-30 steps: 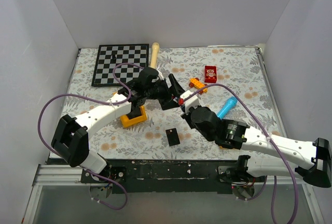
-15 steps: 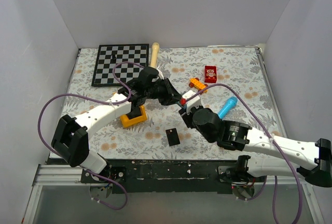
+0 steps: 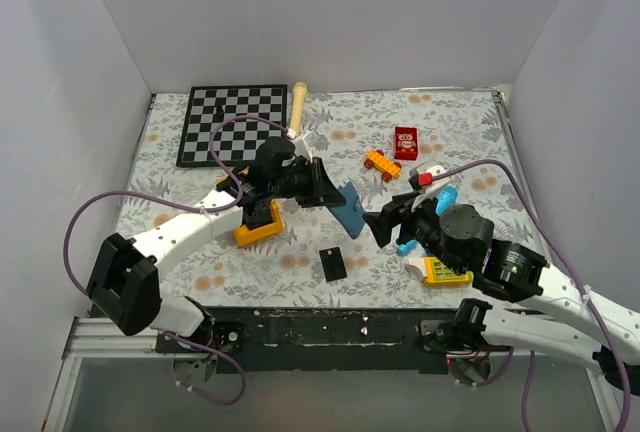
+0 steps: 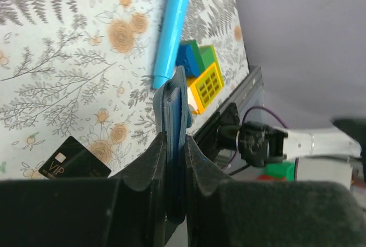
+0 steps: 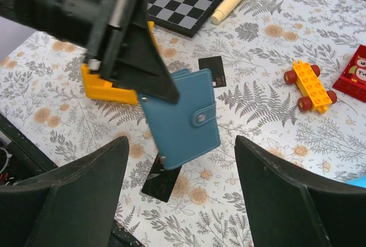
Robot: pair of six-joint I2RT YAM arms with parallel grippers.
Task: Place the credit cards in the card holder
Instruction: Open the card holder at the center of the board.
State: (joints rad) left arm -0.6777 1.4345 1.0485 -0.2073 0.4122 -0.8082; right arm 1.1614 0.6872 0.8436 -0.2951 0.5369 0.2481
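Observation:
The card holder [image 3: 348,208] is a slate-blue wallet with a snap tab. It hangs closed above the table with my left gripper [image 3: 326,188] shut on its upper edge. The left wrist view shows the card holder [image 4: 174,101] edge-on, pinched between the left gripper's [image 4: 175,141] pads. My right gripper [image 3: 394,220] stands wide open just right of the card holder, not touching it. In the right wrist view the card holder [image 5: 180,118] hangs beyond the right gripper [image 5: 182,144]. One black credit card [image 3: 333,263] lies flat near the front edge. The right wrist view shows that credit card [image 5: 163,175] and a second credit card [image 5: 213,71] behind the holder.
A chessboard [image 3: 232,124] and a wooden stick [image 3: 297,107] lie at the back left. A red box [image 3: 406,141] and an orange toy car [image 3: 380,162] sit at the back middle. A yellow block [image 3: 258,224] lies under the left arm. A blue tube [image 3: 443,198] and a yellow grid brick [image 3: 445,272] are beside the right arm.
My left gripper closed on the card holder and now holds it alone. My right gripper opened, let go of it and rose, moving slightly to the right.

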